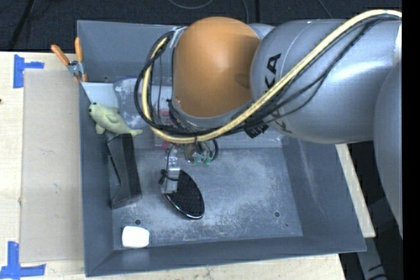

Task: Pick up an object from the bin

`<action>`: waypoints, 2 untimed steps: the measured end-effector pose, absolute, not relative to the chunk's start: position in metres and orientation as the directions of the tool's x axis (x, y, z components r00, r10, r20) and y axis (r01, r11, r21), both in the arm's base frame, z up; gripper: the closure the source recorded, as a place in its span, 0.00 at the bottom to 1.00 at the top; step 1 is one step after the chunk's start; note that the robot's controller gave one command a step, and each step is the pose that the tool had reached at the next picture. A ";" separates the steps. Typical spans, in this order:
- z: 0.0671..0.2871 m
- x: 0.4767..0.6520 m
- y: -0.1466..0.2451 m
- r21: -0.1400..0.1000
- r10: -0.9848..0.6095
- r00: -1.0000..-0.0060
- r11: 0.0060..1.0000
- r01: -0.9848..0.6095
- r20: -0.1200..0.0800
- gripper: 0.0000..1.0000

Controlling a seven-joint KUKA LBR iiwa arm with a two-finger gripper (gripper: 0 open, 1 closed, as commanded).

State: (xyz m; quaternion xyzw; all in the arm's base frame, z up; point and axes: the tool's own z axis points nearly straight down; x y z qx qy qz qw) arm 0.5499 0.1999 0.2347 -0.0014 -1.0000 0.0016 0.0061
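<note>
Lying nearest on the bin [262, 213] floor, a small white block [135, 237] looks untouched. Beyond it the hand [170, 181] sits low at the upper end of a black oval pad [185, 199]; whether it is open or closed I cannot tell. Nothing appears lifted yet. The arm [315, 88] bends steeply down from the right.

In the bin [256, 190] a toy [108, 120] lies behind a bar [123, 170], a brush [185, 198] to its right.
</note>
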 end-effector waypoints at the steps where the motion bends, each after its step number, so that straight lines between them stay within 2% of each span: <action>1: 0.223 0.554 0.221 0.005 -0.003 -1.000 1.000 -0.003 -0.007 0.00; 2: 0.206 0.553 0.220 0.002 -0.003 -1.000 1.000 -0.003 0.002 0.00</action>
